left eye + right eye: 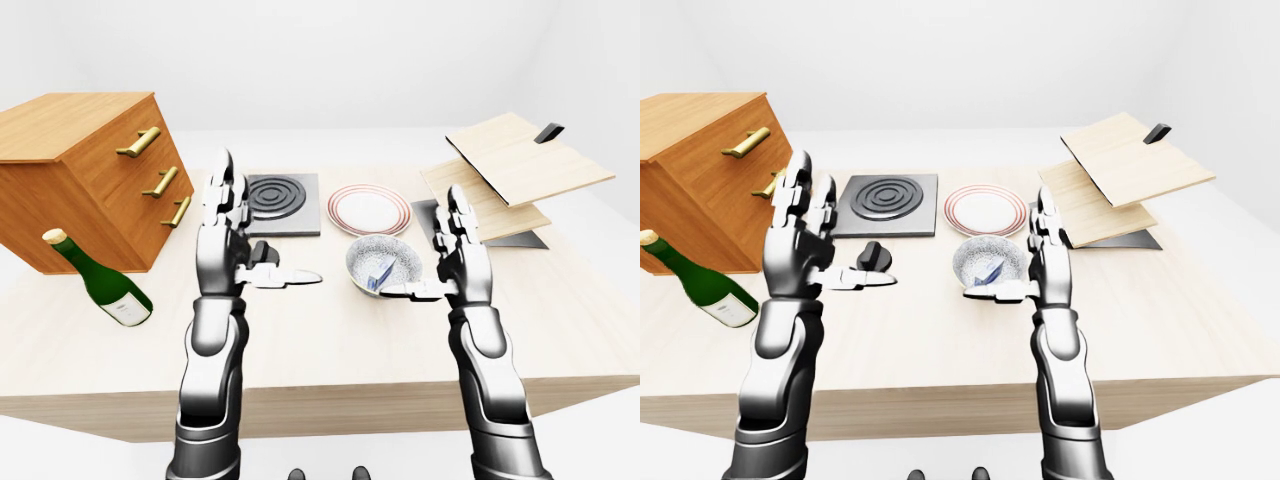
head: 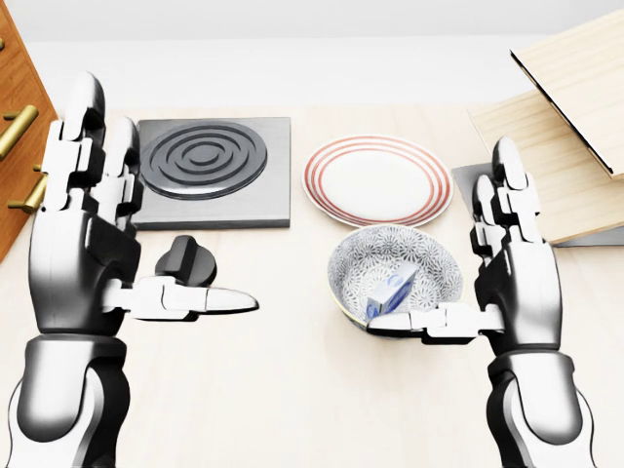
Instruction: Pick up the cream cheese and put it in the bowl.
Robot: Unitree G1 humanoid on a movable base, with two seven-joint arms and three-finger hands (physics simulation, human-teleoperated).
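Observation:
The cream cheese (image 2: 392, 291), a small blue and white box, lies tilted inside the patterned bowl (image 2: 429, 255) in the middle of the table. In the head view my left hand (image 2: 146, 229) is raised well to the left of the bowl. It is open, with fingers up and thumb pointing right, and holds nothing. My right hand (image 2: 458, 258) stands open just right of the bowl. Its thumb (image 2: 429, 322) reaches across the bowl's lower rim, and nothing is held in it.
A red-ringed plate (image 2: 378, 180) lies above the bowl. To its left are a grey stove plate (image 2: 210, 166) and a black knob (image 2: 185, 258). A wooden drawer cabinet (image 1: 90, 170) and a lying green bottle (image 1: 100, 280) are at the left. Wooden boards (image 1: 520, 165) are stacked at the right.

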